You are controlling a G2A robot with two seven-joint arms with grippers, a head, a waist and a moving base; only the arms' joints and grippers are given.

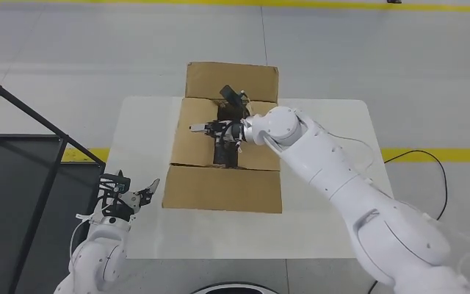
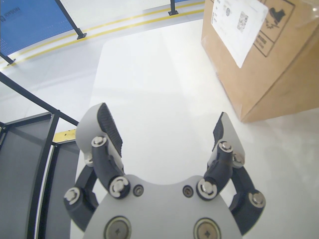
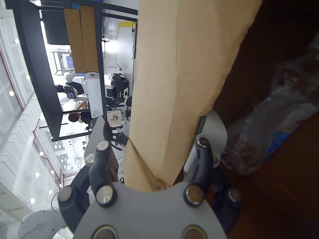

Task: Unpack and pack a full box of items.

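Observation:
An open cardboard box [image 1: 222, 189] stands on the white table [image 1: 323, 220], its front and back flaps spread outward. My right gripper [image 1: 214, 128] is over the box's opening, and its jaws stand apart on either side of a box flap [image 3: 179, 63]. One finger [image 3: 214, 130] is inside the box, the other finger [image 3: 99, 130] outside. Clear plastic-wrapped items [image 3: 274, 110] lie in the dark interior. My left gripper [image 1: 132, 192] hovers open and empty over the table's near left corner, short of the box [image 2: 274, 70]; its pads [image 2: 109, 125] hold nothing.
A black metal rack [image 1: 37, 191] stands just off the table's left side, close to the left arm. The box's side carries a white label [image 2: 236, 18]. Bare tabletop lies left and right of the box. Yellow floor lines [image 1: 418, 154] run behind the table.

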